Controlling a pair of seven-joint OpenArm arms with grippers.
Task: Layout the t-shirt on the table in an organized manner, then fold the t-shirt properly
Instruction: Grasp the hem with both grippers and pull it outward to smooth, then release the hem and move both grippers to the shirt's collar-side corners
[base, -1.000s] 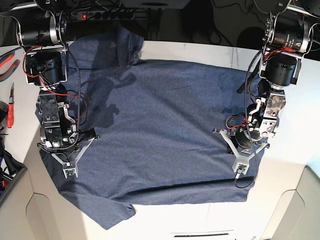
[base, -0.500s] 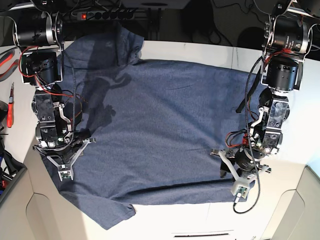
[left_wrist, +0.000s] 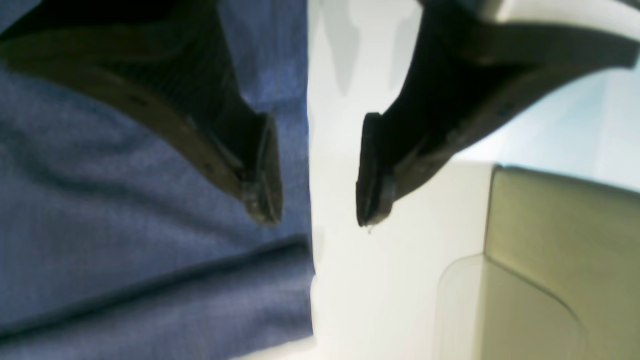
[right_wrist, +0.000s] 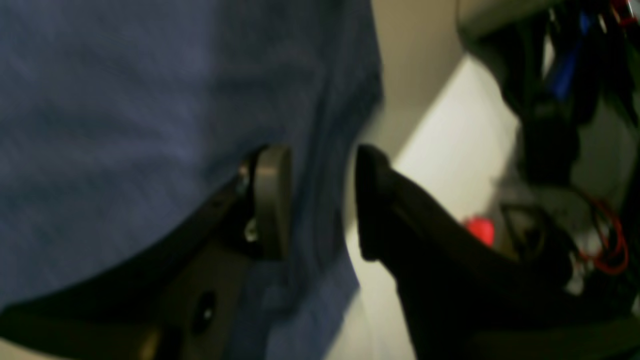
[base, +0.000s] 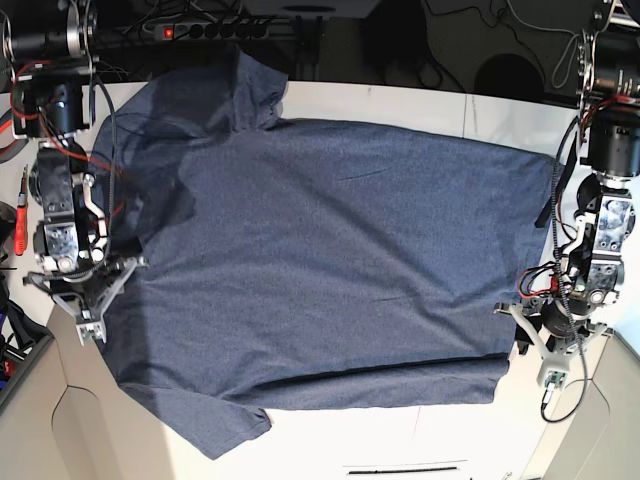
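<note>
Both arms have swung outward off the t-shirt (base: 320, 270) since a second ago and now sit at its two side edges. The left gripper (left_wrist: 317, 172) has let go: its jaws stand apart, one over the shirt's hem edge, the other over the bare table (left_wrist: 390, 280). The right gripper (right_wrist: 315, 200) is also released, straddling the shirt's opposite edge without pinching it. The t-shirt lies spread flat on the table, one sleeve hanging past the far edge
</note>
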